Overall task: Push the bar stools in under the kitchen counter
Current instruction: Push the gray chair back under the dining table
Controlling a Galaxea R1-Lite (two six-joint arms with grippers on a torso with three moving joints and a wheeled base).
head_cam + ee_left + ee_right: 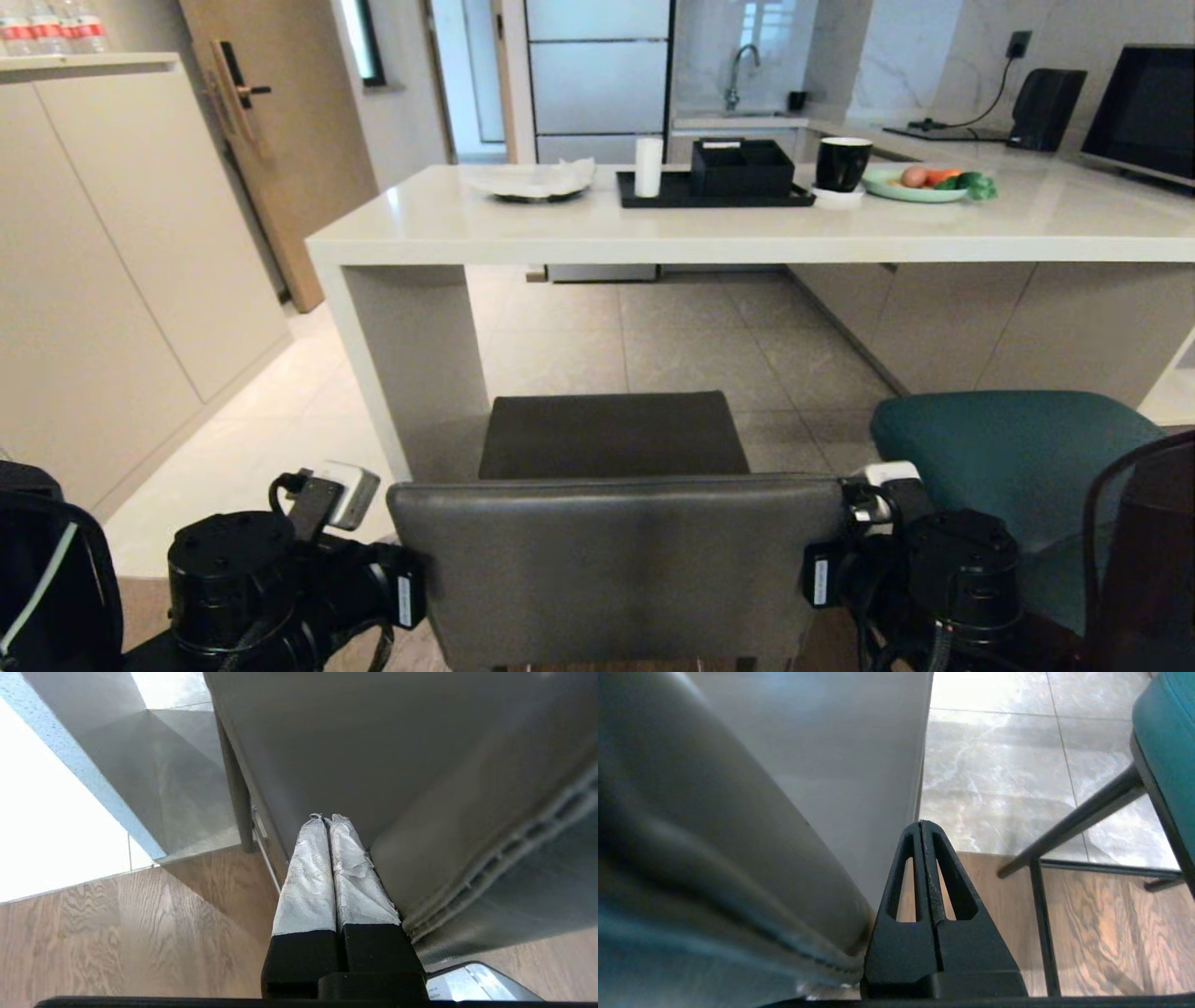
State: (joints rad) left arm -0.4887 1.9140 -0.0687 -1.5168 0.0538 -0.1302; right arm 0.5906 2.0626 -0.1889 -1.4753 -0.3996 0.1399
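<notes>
A long white desk (pixel 747 219) fills the far view, carrying a tray (pixel 714 194), mug (pixel 842 163) and plate (pixel 910 187). The grey stool (pixel 611 523) stands before its open underside, near the desk's left side panel (pixel 411 364); the teal stool (pixel 1013 457) is just beside it on the right. The left hand (pixel 327 821) and right hand (pixel 922 823), both closed and empty, flank the grey backrest. Likely risks: uneven pushing could swing the stool into the panel or teal stool, or closed fingers could slip off the leather.

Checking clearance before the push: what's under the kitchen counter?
Under the kitchen counter: bare tiled floor, pale panels to the right. The grey stool hides the floor nearest it.
</notes>
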